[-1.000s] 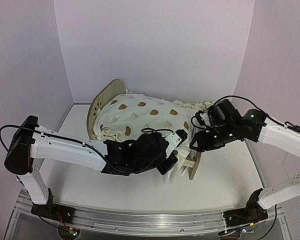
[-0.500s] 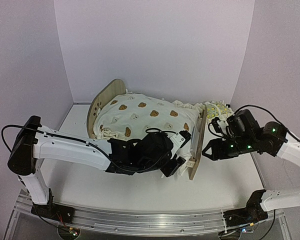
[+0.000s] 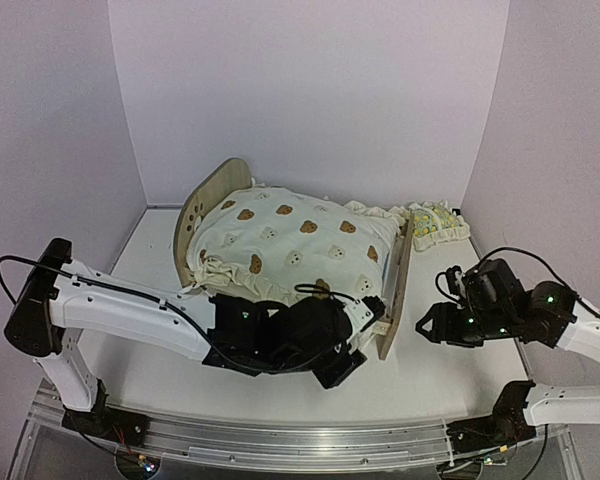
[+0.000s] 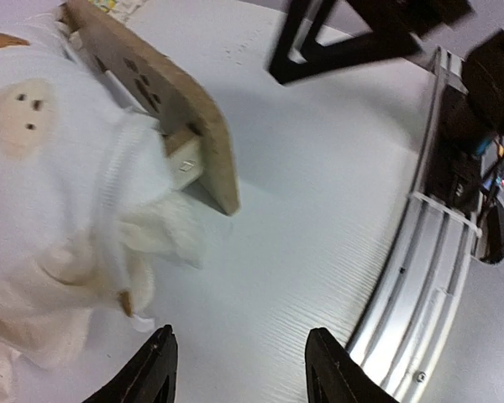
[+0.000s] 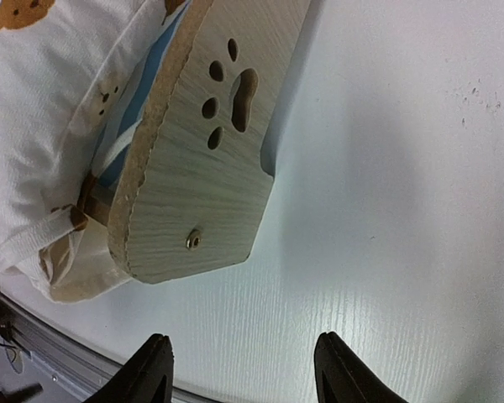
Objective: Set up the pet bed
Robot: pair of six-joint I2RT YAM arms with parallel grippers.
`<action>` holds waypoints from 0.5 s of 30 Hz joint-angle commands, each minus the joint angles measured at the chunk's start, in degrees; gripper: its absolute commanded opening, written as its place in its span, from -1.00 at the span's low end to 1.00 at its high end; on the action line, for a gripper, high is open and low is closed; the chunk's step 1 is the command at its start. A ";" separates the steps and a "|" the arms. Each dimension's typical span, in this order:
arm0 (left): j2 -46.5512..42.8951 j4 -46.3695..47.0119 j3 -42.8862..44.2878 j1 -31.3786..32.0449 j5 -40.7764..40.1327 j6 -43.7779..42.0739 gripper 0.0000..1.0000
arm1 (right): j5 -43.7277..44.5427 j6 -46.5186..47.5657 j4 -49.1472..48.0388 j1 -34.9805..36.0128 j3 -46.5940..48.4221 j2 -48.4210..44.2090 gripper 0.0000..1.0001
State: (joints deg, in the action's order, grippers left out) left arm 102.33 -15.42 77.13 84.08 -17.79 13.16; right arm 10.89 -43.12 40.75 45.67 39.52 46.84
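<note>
A small light-wood pet bed (image 3: 394,300) is shown standing in the middle of a white table (image 3: 420,385). One arched end board is at the left rear and the other faces the right arm. A cream bear-print cushion (image 3: 290,235) is draped over the frame, and its edges spill down the near side. A small lemon-print pillow (image 3: 435,222) lies apart, behind and to the right of the bed.

The left gripper (image 4: 239,369) is held low, just in front of the bed's near right corner. Its fingers are spread, with nothing between them. The right gripper (image 5: 244,365) is held near the end board with the paw-print cut-out, likewise spread and empty, and not touching the wood.

The frame is judged to be light and rigid, so it may slide or tip if nudged. The thin edge of an end board is judged the best place for a grip. The cushion is judged soft and floppy, best pinched at a hem.
</note>
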 commanded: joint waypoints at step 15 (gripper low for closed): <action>15.45 24.61 -5.85 -1.35 -2.80 1.34 -0.02 | 6.36 1.67 0.35 0.16 -0.30 -10.66 0.21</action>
State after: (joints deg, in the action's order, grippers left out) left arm 119.07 -7.23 76.42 85.32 -23.08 14.96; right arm 15.05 -42.41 40.42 45.67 39.94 39.63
